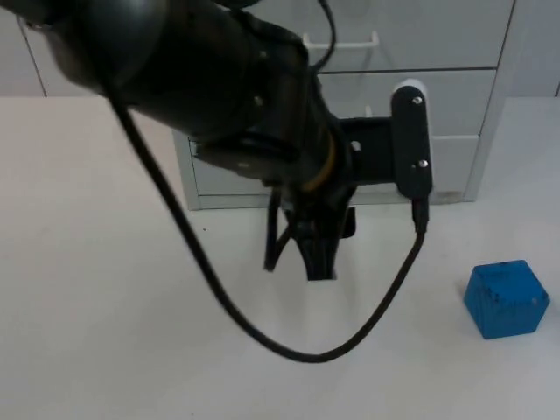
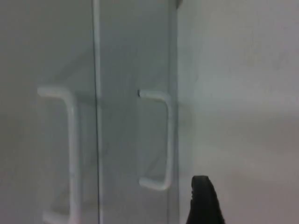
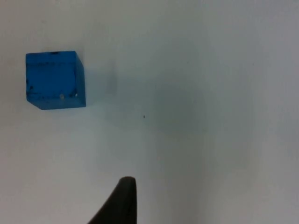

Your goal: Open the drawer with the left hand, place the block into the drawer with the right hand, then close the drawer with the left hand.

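Centrally in the top view, the left arm reaches over the white tabletop (image 1: 105, 289) toward the grey drawer unit (image 1: 437, 131) at the far edge; the left end effector (image 1: 306, 249) hangs just in front of the unit's lowest drawer, its dark fingers pointing down at the tabletop; whether they are spread or pressed together I cannot tell, since the arm's bulk covers them from above; the drawer fronts look flush with the cabinet, none pulled out; a white handle (image 1: 341, 41) shows on an upper drawer past the arm; in the left wrist view two white bow handles (image 2: 161, 140) stand on the drawer fronts, and one black fingertip (image 2: 203, 200) sits near the closer handle without touching it; the blue block (image 1: 506, 298) rests on the tabletop well apart from the drawers, off to the right; in the right wrist view the block (image 3: 55, 79) lies flat on the tabletop, apart from the right end effector's one visible fingertip (image 3: 121, 203); that end effector's state I cannot tell.
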Robot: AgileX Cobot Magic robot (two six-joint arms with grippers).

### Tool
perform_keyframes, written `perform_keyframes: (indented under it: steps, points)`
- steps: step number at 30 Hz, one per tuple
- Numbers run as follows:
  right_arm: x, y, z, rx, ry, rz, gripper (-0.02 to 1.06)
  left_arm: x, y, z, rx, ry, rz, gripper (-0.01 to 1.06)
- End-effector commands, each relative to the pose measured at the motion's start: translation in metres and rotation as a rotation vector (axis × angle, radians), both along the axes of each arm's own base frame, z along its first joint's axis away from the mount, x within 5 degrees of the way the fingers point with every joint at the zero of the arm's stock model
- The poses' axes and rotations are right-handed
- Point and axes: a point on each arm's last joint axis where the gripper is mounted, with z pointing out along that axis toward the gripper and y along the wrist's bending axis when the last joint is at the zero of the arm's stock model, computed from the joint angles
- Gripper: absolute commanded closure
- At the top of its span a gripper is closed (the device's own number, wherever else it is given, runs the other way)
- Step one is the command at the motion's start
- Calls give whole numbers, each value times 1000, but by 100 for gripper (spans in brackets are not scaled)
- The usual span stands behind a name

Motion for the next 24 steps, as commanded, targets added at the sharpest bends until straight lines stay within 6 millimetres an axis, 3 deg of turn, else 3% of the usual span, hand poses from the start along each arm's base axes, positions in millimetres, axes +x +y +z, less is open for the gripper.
perform_keyframes:
  steps: [1,12,19,24]
  points:
    - [-1,-1,-4,-5,3,-8,0,8,-9,-5,-8,-9,-6,53]
    - [-1,-1,-11,-3,-3,-4,0,30,-26,-28,71,-67,-65,53]
    - [-1,-1,-11,-3,-3,-4,0,57,-17,-44,68,-68,-6,53]
    - [-1,-1,-11,-2,-10,-3,0,64,-14,-54,80,-57,7,56]
